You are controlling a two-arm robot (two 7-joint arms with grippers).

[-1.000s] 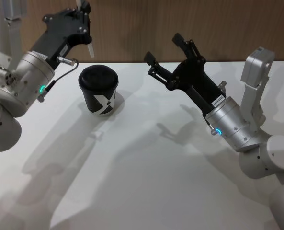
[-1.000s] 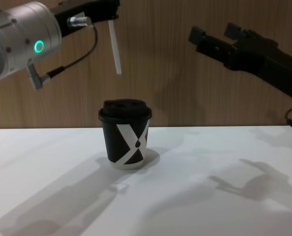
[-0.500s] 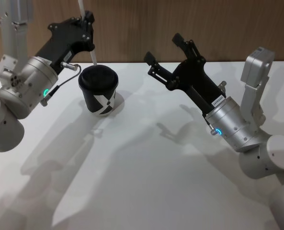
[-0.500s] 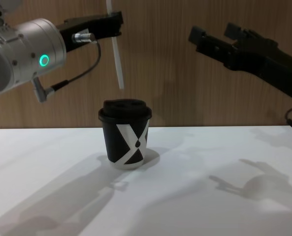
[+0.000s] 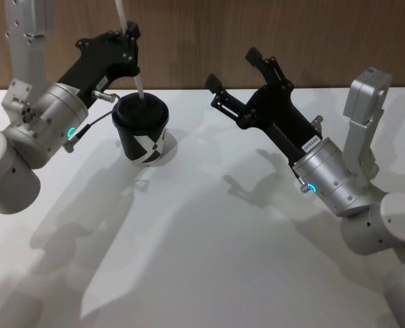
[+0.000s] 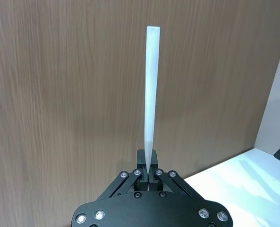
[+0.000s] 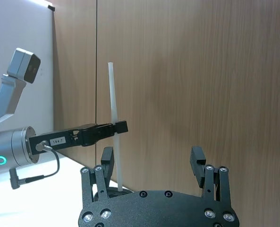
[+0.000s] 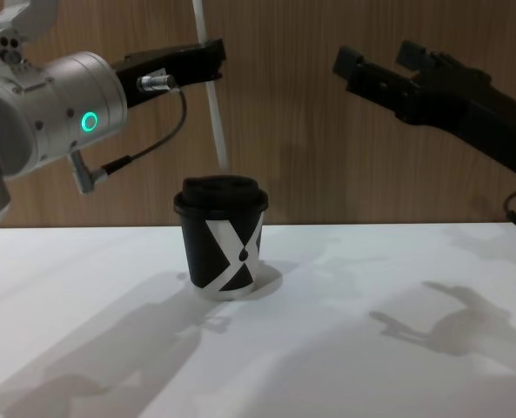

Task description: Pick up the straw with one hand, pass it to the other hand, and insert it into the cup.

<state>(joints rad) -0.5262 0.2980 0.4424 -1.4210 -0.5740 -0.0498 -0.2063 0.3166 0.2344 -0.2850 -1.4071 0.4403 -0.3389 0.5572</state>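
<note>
Left gripper [image 5: 129, 37] pinches my straw [image 8: 212, 96] near-upright over the cup [image 8: 222, 235], its lower tip just above the lid (contact not discernible). Cup stands on the table [image 5: 209, 260] toward the far edge by the wood wall. Right gripper [image 8: 381, 71] hangs spread wide, well apart; open tabletop between.

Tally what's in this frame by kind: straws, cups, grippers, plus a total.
Straws: 1, the straw, held by the left gripper
Cups: 1, the cup
Grippers: 2, left and the right gripper, open
Total: 4
</note>
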